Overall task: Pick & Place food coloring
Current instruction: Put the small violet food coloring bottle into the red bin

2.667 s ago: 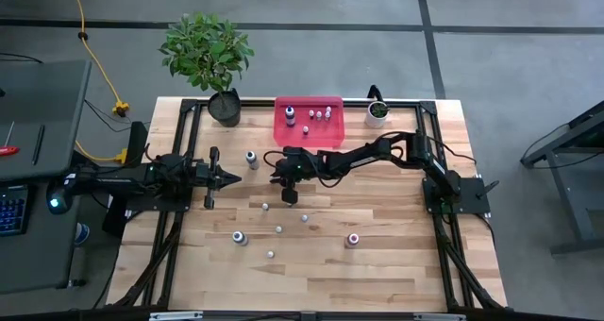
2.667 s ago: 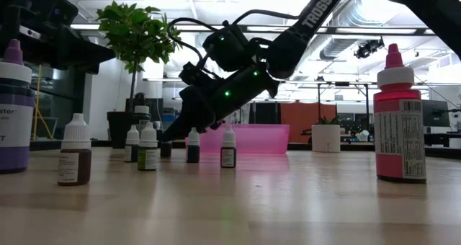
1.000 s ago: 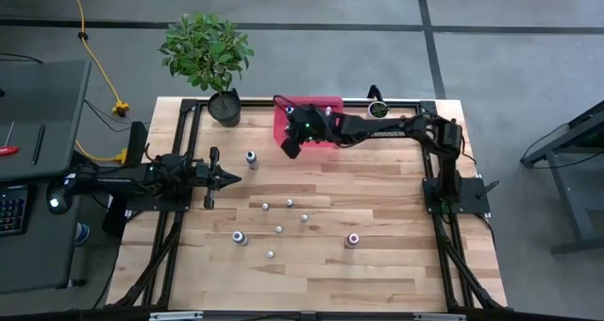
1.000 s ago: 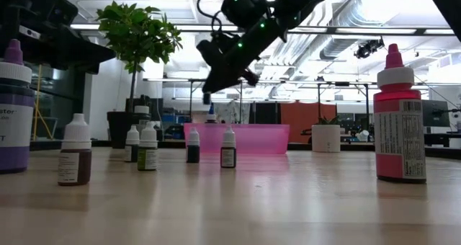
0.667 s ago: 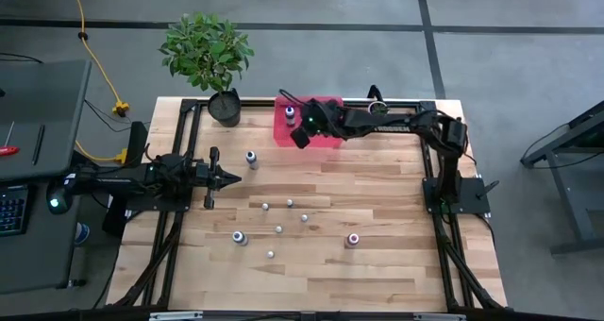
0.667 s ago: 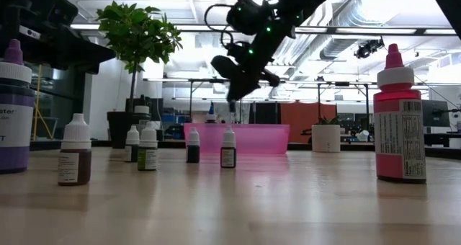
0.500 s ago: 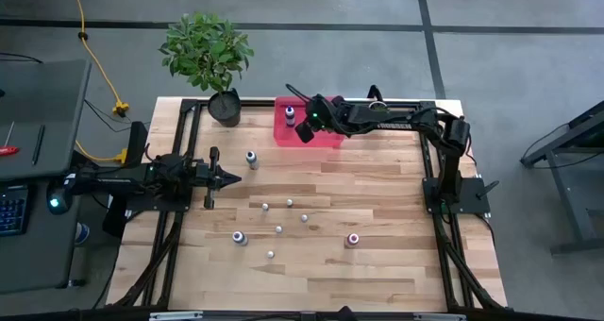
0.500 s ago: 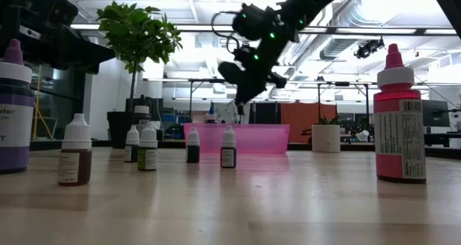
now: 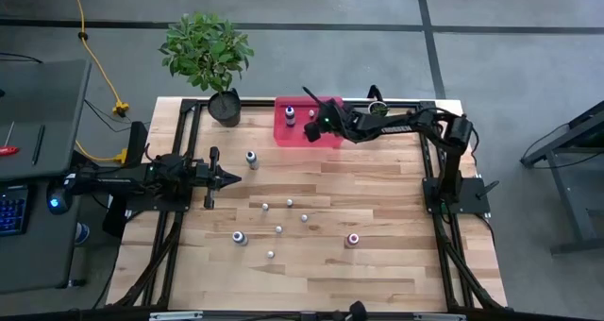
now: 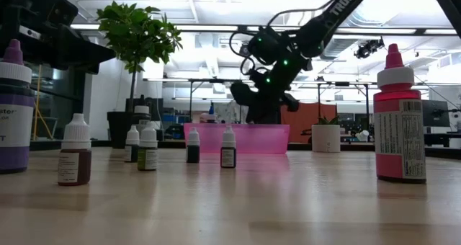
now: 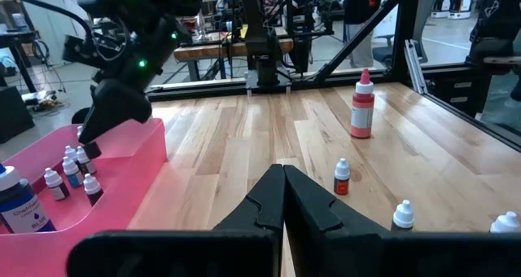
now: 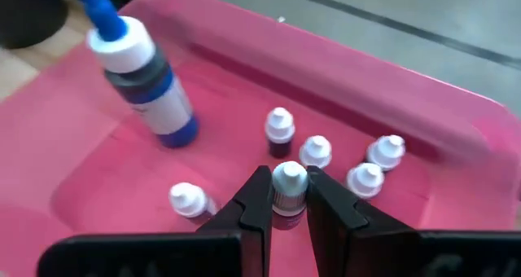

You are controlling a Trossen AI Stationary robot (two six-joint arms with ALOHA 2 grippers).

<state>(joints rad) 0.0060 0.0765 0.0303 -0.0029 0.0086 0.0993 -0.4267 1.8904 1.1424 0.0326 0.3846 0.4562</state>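
Five small bottles [image 9: 278, 229] standing loose on the counter [image 9: 377, 264], plus a bigger one with a pink top [image 9: 353, 238] and one with a purple top [image 9: 239, 237]. Big leafy plant [image 9: 208, 52] at a back corner, little white pot [image 9: 377, 109] at the other. Pink tray [image 12: 423, 114] between them, with a blue bottle [image 12: 140, 75] and five tiny bottles [image 12: 279, 130] crowded inside. Right gripper [image 12: 288, 197] over the tray, pinched narrow on one tiny white-capped bottle [image 12: 289, 186], just above the others. Left gripper [image 11: 283, 178] low by the counter's left side, pressed shut, holding nothing.
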